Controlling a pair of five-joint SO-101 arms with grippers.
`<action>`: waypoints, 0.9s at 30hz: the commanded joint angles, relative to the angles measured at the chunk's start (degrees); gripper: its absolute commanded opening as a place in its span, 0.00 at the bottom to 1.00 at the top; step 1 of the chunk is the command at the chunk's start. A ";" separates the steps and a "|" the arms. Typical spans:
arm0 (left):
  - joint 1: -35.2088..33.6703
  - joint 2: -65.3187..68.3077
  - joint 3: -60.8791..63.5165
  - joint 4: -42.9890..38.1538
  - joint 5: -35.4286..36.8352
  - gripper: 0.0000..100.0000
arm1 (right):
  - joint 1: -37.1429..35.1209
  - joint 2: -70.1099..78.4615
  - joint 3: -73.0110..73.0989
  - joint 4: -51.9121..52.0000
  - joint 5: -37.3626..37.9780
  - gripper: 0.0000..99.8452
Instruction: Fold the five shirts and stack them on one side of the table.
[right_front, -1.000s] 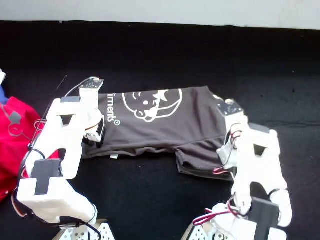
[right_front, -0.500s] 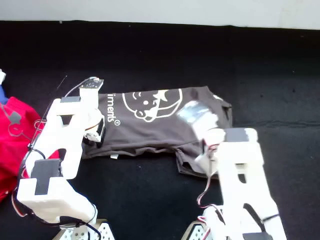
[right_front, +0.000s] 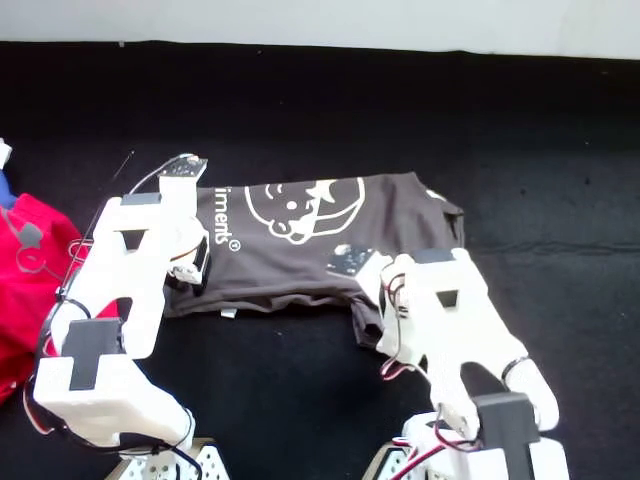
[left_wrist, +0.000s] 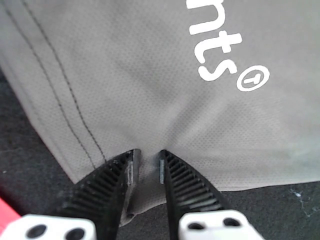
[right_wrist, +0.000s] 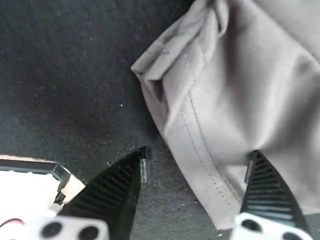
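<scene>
Left claw (left_wrist: 146, 167) of mine is pinched nearly closed on the dark grey T-shirt (left_wrist: 165, 90), with a thin ridge of its cloth caught between the two ribbed black fingers (left_wrist: 107, 185). The grip sits just inside the shirt's stitched hem (left_wrist: 62, 85), close to a corner of the cloth. White printed letters lie beyond the fingertips. Seen from above, this claw is at the shirt's 8 o'clock corner.

My right claw (right_wrist: 197, 162) is spread wide. One fingertip is over the black table (right_wrist: 65, 75) and the other over grey cloth, so the jaws straddle a stitched edge of the same shirt. Just past them the cloth is doubled into a bunched corner (right_wrist: 170, 70). Seen from above, this claw is at the shirt's 5 o'clock corner, under my white arm.

The T-shirt lies print side up at the middle of the table, stretched from 9 o'clock to 3 o'clock, with a white cartoon face and a star on it. Its 5 o'clock part juts toward 6 o'clock and is rumpled. A red shirt (right_front: 25, 290) lies in a heap at the table's 9 o'clock edge, apart from the grey one, beside my left arm.
</scene>
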 joint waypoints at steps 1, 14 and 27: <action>-0.48 -0.04 0.13 -3.08 0.35 0.09 | -0.40 3.65 0.04 -2.77 0.79 0.29; -0.48 -0.04 0.13 -3.08 0.35 0.09 | 2.07 13.14 -6.11 -6.02 0.44 0.02; -0.57 -0.04 0.13 -3.08 0.35 0.09 | 8.66 13.58 -38.90 14.02 0.62 0.01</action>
